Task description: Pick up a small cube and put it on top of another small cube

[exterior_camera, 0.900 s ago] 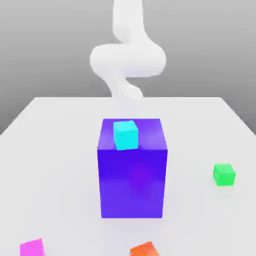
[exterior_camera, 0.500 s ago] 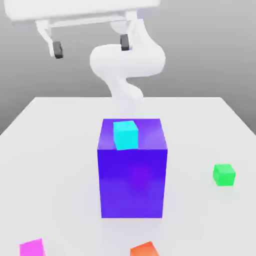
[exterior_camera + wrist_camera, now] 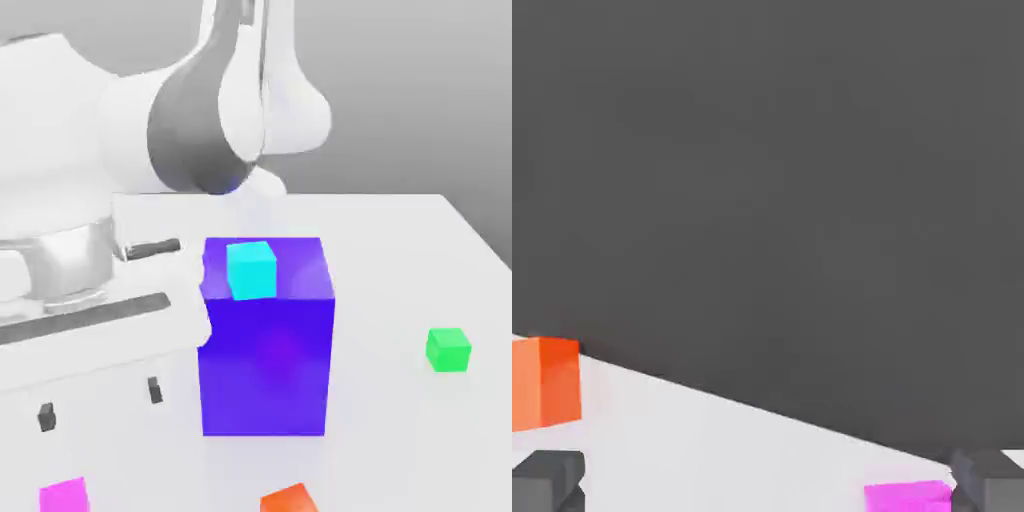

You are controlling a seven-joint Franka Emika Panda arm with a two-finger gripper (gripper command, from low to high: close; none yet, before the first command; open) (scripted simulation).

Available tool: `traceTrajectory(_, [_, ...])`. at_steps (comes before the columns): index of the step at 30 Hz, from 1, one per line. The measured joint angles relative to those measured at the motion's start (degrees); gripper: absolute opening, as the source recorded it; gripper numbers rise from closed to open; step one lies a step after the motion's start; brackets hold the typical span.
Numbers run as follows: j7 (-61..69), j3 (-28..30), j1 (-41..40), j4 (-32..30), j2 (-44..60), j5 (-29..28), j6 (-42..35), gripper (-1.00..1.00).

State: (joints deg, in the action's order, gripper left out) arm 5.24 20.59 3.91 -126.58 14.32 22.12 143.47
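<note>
Wide open and holding nothing, the end effector (image 3: pixel 100 403) hangs low at the exterior view's left, dark fingertips (image 3: pixel 45 417) pointing down above the magenta cube (image 3: pixel 64 496) at the desk's (image 3: pixel 400 250) near-left edge. White arm looms over the left half. Green cube (image 3: pixel 448 349) sits apart on the right. Big blue-purple block (image 3: pixel 265 350) stands central, cyan cube (image 3: pixel 251 269) on top. Orange cube (image 3: pixel 289 498) lies near-centre. The hand view catches the magenta cube just beside one fingertip, orange beyond the other.
</note>
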Motion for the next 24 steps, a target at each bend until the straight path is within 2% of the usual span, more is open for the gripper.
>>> traceTrajectory(6, [5.26, 1.36, -2.42, 0.44, 9.53, -3.13, 4.24, 0.0])
traceTrajectory(10, [8.68, -2.08, -5.66, 2.31, 17.71, -0.06, 9.9, 0.0])
traceTrajectory(11, [9.23, -2.91, -6.34, 2.67, 19.13, 0.65, 10.93, -1.0])
traceTrajectory(17, [9.53, -3.32, -6.68, 2.86, 19.84, 1.04, 11.32, -1.0])
traceTrajectory(22, [6.53, 0.4, -3.11, 1.33, 12.04, -3.45, 6.0, -1.0])
traceTrajectory(24, [8.12, -1.53, -0.36, 0.34, 9.64, -4.95, 5.73, -1.0])
